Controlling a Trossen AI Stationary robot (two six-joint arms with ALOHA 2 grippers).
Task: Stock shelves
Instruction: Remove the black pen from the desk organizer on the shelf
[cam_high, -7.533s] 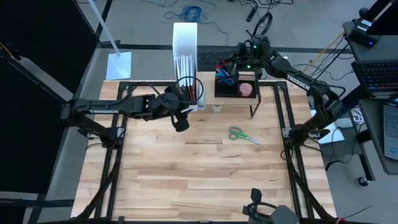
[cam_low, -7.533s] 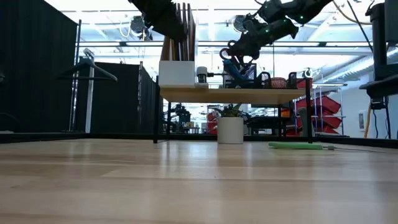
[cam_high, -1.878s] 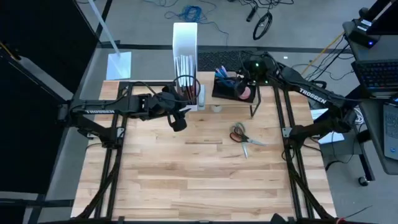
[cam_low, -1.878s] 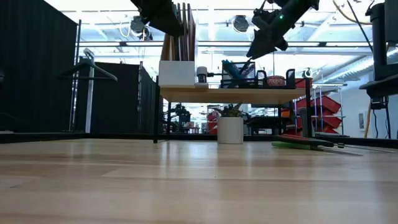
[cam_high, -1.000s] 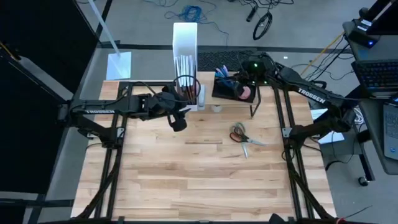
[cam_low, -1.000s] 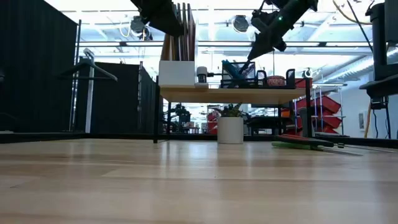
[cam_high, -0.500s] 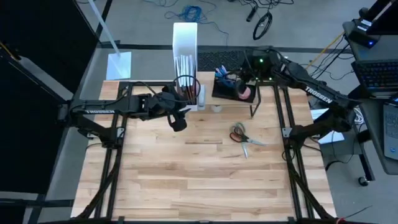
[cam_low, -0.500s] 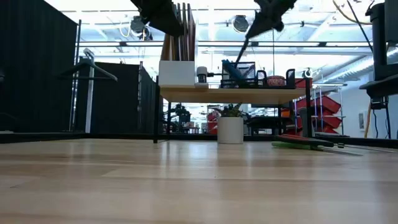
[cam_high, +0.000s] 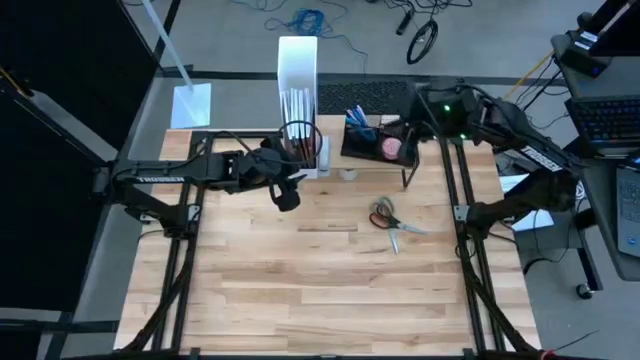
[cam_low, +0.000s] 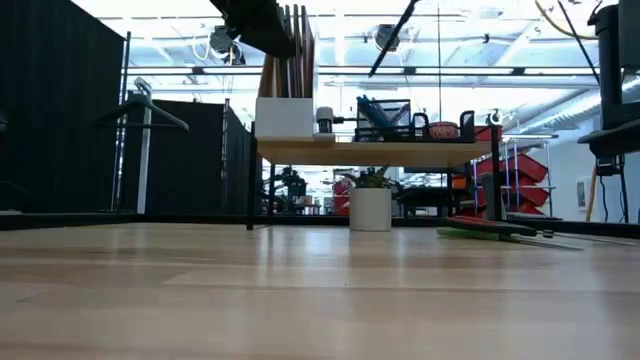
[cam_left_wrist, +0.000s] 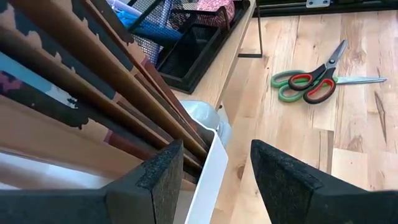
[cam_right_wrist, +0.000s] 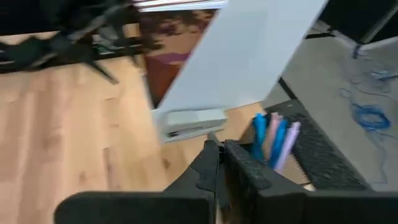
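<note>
The right gripper (cam_right_wrist: 219, 158) hung above the right end of the shelves (cam_low: 330, 152), its fingers closed on nothing and slanting down toward the black organizer tray (cam_low: 385, 118) standing on the shelves' top. The shelves lay directly below this gripper, and their long axis ran side to side across the far end of the tabletop (cam_high: 330, 290).

In our reading, any next piece of stock was the scissors (cam_high: 385, 215). They lay flat on the tabletop in front of the shelves, just off the right front leg, with the blades pointing away toward the right arm's side. The right arm was the nearer of the two to them, and its gripper was empty.

The left gripper (cam_left_wrist: 214, 155) waited at the left end of the shelves. Its fingers were spread wide and held nothing, and it sat beside the wall of the white file box (cam_high: 297, 60), which was packed with brown folders (cam_left_wrist: 93, 74). We could not tell whether it touched the box.
</note>
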